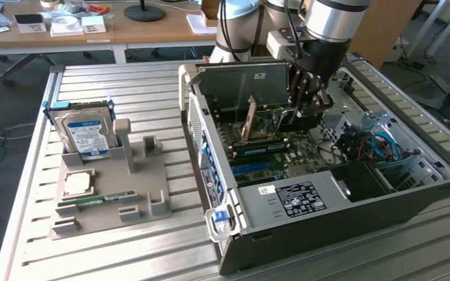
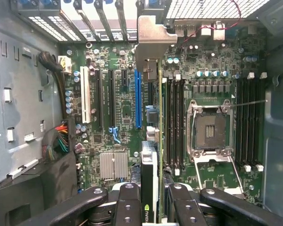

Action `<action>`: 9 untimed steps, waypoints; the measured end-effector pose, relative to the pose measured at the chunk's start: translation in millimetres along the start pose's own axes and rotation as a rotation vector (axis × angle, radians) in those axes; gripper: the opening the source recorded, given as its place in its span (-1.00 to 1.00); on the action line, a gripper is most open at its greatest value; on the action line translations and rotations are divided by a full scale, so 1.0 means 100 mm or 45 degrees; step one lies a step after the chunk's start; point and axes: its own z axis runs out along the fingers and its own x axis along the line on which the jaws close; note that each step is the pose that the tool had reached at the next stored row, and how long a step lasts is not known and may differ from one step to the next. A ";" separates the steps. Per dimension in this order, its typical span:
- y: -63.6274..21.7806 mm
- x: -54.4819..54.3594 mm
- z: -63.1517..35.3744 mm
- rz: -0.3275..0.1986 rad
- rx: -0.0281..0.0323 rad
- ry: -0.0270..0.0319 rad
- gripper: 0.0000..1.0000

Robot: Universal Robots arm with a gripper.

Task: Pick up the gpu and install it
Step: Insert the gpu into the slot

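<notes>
**A:** How far along is it?

**B:** The pick-up is done. The gripper (image 2: 153, 207) pinches the graphics card (image 2: 150, 165) edge-on between its fingers. In the exterior view this is at upper middle, inside the open computer case (image 1: 327, 216).

**A:** Is the card in its slot?

**B:** I can't tell. It runs over the motherboard (image 2: 126, 150) between the blue slot (image 2: 138, 99) and the black memory slots (image 2: 174, 122). Its pale end bracket (image 2: 151, 37) is up by the rear openings. The card's own body hides whether its lower edge sits in a socket. I'd judge the seating unfinished.

**A:** What crowds it?

**B:** The memory slots lie just beside it, with the empty processor socket (image 2: 210, 127) beyond them. On the other side are a finned heat sink (image 2: 113, 165) and a bundle of coloured wires (image 2: 61, 136), well apart from the card.

**A:** And outside the case?

**B:** At the exterior view's left a grey holder (image 1: 150, 181) carries an upright hard drive (image 1: 84, 132) with a blue label. A small green memory stick (image 1: 100, 200) lies flat on it too. Both are well apart from the arm and block nothing.
</notes>
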 end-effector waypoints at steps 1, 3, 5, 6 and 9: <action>0.000 0.00 0.008 0.000 0.0000 0.0002 -0.46; 0.001 0.00 0.015 0.000 0.0000 0.0006 -0.46; 0.002 0.00 0.016 0.000 0.0000 0.0004 -0.46; 0.002 0.00 0.016 0.000 0.0000 0.0004 -0.46; 0.001 0.00 0.026 0.000 0.0003 -0.0001 -0.46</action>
